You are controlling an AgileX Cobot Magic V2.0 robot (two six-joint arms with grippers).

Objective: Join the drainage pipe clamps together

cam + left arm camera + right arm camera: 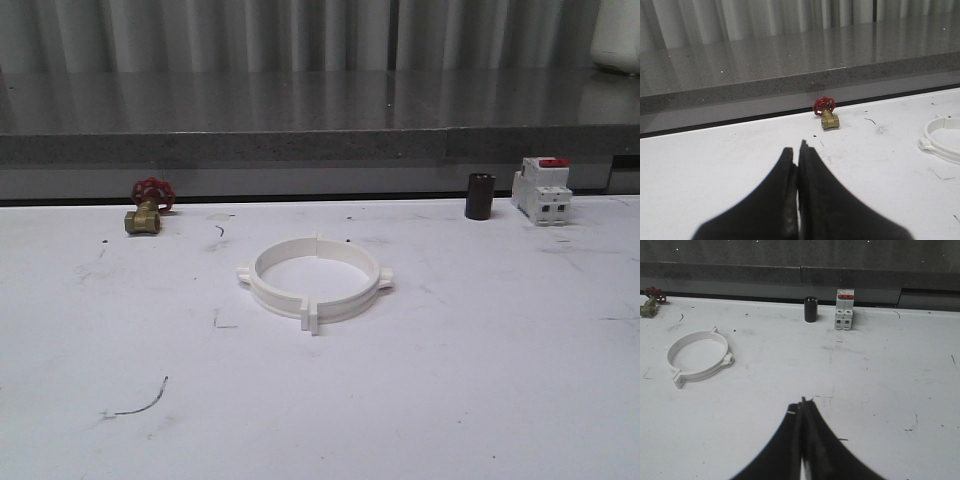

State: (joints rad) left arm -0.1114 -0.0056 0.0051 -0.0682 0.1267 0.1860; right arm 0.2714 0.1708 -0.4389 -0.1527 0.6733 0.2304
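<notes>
Black, pressed tight and empty, the right claw (802, 407) has the two white plastic half-ring drainage pipe clamps (700, 356) at its centre-left, already meeting as a ring, flat on the white bench (480, 380). Equally closed and empty, the left claw (798, 150) sees them at right edge.

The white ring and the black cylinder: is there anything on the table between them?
Nothing. In the front view, the stretch of table from the white ring to the black cylinder is bare apart from faint scuff marks; the right wrist view shows the same.
</notes>
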